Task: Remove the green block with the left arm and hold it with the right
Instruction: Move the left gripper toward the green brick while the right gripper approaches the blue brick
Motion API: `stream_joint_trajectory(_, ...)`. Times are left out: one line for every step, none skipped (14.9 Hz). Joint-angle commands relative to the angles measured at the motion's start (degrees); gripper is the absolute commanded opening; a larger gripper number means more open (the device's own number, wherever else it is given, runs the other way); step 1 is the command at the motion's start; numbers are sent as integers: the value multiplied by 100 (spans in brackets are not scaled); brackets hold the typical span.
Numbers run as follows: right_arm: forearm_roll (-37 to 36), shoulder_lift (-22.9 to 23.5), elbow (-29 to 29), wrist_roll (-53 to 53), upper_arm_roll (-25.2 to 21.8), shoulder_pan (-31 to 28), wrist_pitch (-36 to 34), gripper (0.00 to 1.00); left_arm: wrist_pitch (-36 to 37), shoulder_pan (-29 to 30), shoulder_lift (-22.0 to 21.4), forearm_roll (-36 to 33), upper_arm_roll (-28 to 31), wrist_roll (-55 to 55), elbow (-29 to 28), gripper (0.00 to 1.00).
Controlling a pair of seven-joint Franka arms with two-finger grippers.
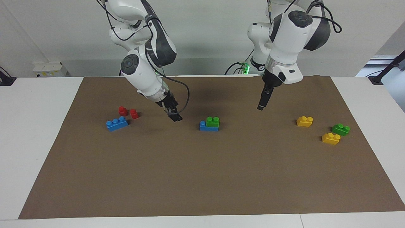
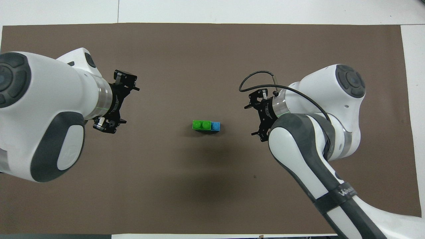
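Observation:
The green block (image 1: 213,121) has two studs and sits on top of a blue brick (image 1: 205,127) at the middle of the brown mat. The stack also shows in the overhead view, green block (image 2: 201,124) on blue brick (image 2: 216,126). My left gripper (image 1: 260,107) hangs over the mat, apart from the stack, toward the left arm's end; it also shows in the overhead view (image 2: 116,103). My right gripper (image 1: 174,117) hangs low over the mat, apart from the stack, toward the right arm's end, and shows in the overhead view (image 2: 257,116). Neither gripper touches the stack.
Toward the left arm's end lie a second green brick (image 1: 340,129) and two yellow bricks (image 1: 304,121) (image 1: 331,138). Toward the right arm's end lie a blue three-stud brick (image 1: 117,123) and two red pieces (image 1: 123,110) (image 1: 134,113). In the overhead view the arms hide all of these.

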State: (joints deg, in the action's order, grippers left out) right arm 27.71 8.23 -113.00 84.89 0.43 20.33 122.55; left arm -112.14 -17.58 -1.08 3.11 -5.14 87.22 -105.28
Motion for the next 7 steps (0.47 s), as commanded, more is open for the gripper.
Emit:
stream_joint_trajectory(410,56,-327,212,-8,260,619,95,-299,-342,28,14,83,1153,-212,100)
stream_joint_trajectory(480,135,-327,230,-8,313,690,95,-317,-438,107,14,83,1470,-212,100)
stream_joint_trajectory(533,205,-354,291,-8,349,821,95,-361,-535,186,5,83,1838,-212,100)
stream_joint_trajectory(568,258,-371,353,-8,401,945,95,-457,-684,265,-21,83,2181,-264,100)
stream_joint_trajectory(604,337,-380,379,-8,471,1033,95,-527,-807,327,-56,83,2472,-308,100)
stream_joint_trajectory(647,416,-380,397,-8,524,1121,95,-563,-913,440,-74,83,2666,-317,100)
stream_joint_trajectory(691,495,-380,406,-8,594,1270,95,-659,-1036,546,-144,83,2877,-317,100)
